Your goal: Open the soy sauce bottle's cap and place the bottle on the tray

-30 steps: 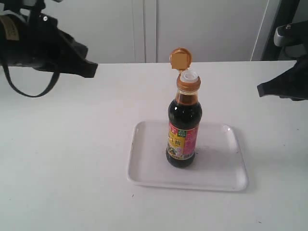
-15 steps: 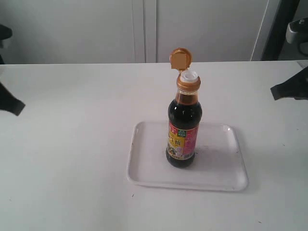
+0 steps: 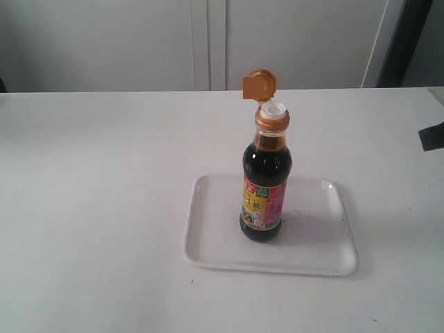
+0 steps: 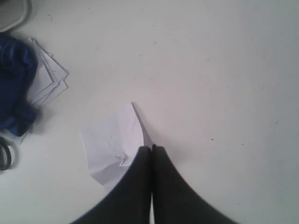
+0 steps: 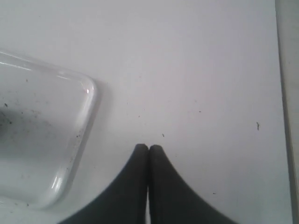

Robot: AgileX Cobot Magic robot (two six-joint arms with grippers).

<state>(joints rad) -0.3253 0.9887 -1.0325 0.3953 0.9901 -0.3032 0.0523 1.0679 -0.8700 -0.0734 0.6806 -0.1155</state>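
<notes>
Exterior view: the soy sauce bottle [image 3: 266, 182] is standing upright inside the tray [image 3: 208, 239], with the cap [image 3: 260, 84] flipped up on its hinge and the white spout showing — both parts of the task are looking done.
Exterior view, arms: only a dark tip of the right arm is showing at the right edge, well apart from the tray.
Left wrist view: the left gripper [image 4: 151, 148] is hanging with jaws pressed together, holding nothing, over a crumpled paper [image 4: 112, 142] near a blue cloth [image 4: 14, 84].
Right wrist view: the right gripper [image 5: 148, 148] is likewise closed and empty, beside the tray's corner [image 5: 88, 93].
Step in hand: clearing away — nothing more seems called for.
</notes>
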